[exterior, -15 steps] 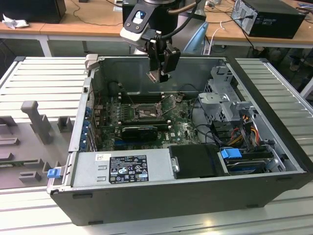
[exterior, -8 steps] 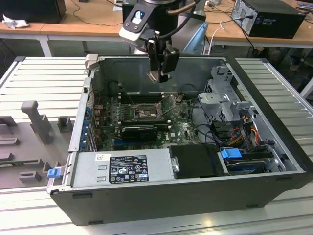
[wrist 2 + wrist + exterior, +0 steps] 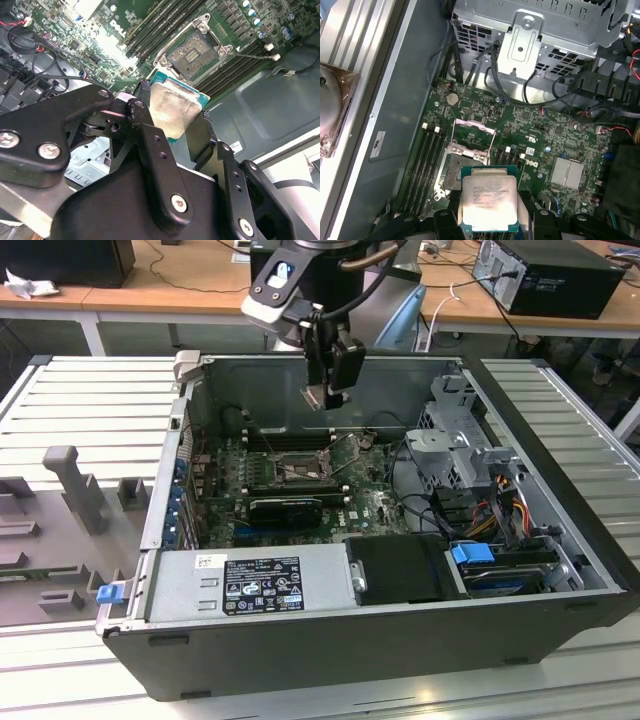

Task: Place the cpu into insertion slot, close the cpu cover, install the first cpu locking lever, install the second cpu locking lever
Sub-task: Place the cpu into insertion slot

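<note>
My gripper (image 3: pixel 328 382) hangs above the open computer case, shut on the cpu (image 3: pixel 172 107), a small square chip with a pale metal top. In both wrist views the black fingers (image 3: pixel 445 218) clamp the chip's two opposite edges. The cpu (image 3: pixel 488 202) sits above the motherboard, apart from the insertion slot (image 3: pixel 453 169), which lies bare and dark below it. The cpu cover (image 3: pixel 474 134), a thin metal frame with a window, stands swung open beside the socket. In the exterior view the socket (image 3: pixel 298 468) lies below the gripper, near the case's rear wall.
A long black card (image 3: pixel 285 508) sits in front of the socket. A grey power supply (image 3: pixel 250 585) fills the near side of the case. A metal drive cage (image 3: pixel 455 445) with cables stands at the exterior view's right. Memory slots (image 3: pixel 422 160) flank the socket.
</note>
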`<action>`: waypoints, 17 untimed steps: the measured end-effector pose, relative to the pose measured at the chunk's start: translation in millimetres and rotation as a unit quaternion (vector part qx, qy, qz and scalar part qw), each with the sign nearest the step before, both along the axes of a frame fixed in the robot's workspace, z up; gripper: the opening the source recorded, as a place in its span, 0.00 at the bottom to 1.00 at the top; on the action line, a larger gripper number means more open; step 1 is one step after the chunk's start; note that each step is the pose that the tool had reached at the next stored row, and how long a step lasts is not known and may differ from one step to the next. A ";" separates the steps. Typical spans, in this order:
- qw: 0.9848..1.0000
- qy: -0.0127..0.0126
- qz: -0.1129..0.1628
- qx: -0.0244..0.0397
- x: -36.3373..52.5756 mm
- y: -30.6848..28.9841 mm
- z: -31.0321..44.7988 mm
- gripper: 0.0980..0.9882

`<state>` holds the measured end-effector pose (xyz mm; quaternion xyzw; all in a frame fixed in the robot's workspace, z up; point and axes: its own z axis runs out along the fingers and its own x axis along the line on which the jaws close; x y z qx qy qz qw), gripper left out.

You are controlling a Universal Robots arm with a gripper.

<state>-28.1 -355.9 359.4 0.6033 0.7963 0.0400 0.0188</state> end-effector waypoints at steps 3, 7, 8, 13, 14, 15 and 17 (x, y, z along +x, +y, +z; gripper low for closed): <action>1.000 0.000 -0.008 0.000 0.0 0.0 -0.2 0.48; 1.000 0.000 -0.017 0.000 0.0 0.0 -0.4 0.48; 1.000 0.000 -0.019 0.000 0.0 0.0 -0.4 0.48; 1.000 0.000 -0.031 0.000 0.0 0.0 -0.8 0.48; 0.999 0.000 -0.032 0.000 0.0 0.0 -0.9 0.48; 0.999 0.000 -0.034 0.000 0.0 0.0 -1.0 0.48; 0.999 0.000 -0.037 0.000 0.0 0.0 -1.0 0.48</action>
